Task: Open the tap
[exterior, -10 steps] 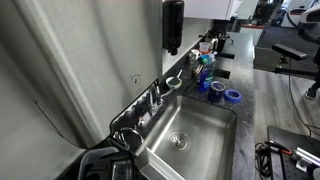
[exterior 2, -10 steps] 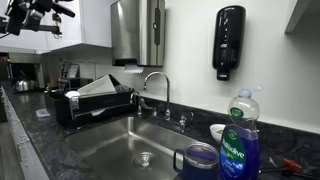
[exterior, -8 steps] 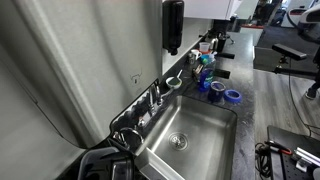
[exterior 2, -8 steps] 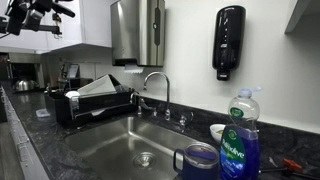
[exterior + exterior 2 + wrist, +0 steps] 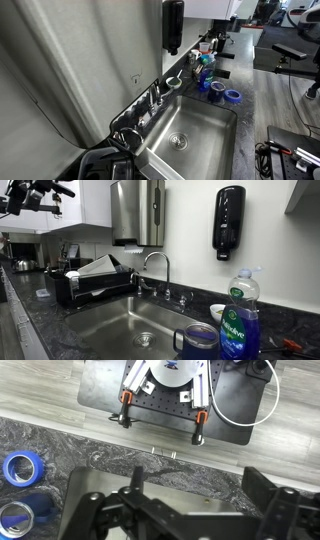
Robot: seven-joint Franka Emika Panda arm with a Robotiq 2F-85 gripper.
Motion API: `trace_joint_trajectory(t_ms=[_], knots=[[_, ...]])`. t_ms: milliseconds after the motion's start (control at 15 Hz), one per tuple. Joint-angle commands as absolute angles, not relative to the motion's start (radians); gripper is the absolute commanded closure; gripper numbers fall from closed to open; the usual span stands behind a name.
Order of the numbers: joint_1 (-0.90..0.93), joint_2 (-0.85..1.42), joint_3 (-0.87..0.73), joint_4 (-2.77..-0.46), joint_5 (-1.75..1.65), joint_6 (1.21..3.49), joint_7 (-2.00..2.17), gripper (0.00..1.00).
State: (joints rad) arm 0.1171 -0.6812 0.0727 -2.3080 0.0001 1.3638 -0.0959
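The tap is a small chrome faucet with a curved spout and stubby handles, standing at the back rim of the steel sink. It also shows in an exterior view against the wall, behind the sink. My gripper hangs high up at the far left, well away from the tap and above the counter. In the wrist view its two black fingers are spread wide with nothing between them. The tap is out of the wrist view.
A black wall dispenser and a steel towel dispenser hang above the sink. A dish rack stands beside the tap. A dish soap bottle, a blue mug and a blue tape roll stand on the dark counter.
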Motion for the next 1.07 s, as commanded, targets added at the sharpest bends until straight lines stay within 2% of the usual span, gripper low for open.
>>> trace_joint_trajectory(t_ms=[0, 733, 933, 1000], knots=[[0.120, -0.649, 0.060, -2.306, -0.010, 1.412, -0.125, 0.00], [0.095, -0.265, -0.057, -2.251, -0.156, 1.992, -0.440, 0.00], [0.073, -0.151, -0.069, -2.192, -0.195, 2.079, -0.489, 0.00], [0.079, -0.234, -0.051, -2.259, -0.171, 2.054, -0.447, 0.00]])
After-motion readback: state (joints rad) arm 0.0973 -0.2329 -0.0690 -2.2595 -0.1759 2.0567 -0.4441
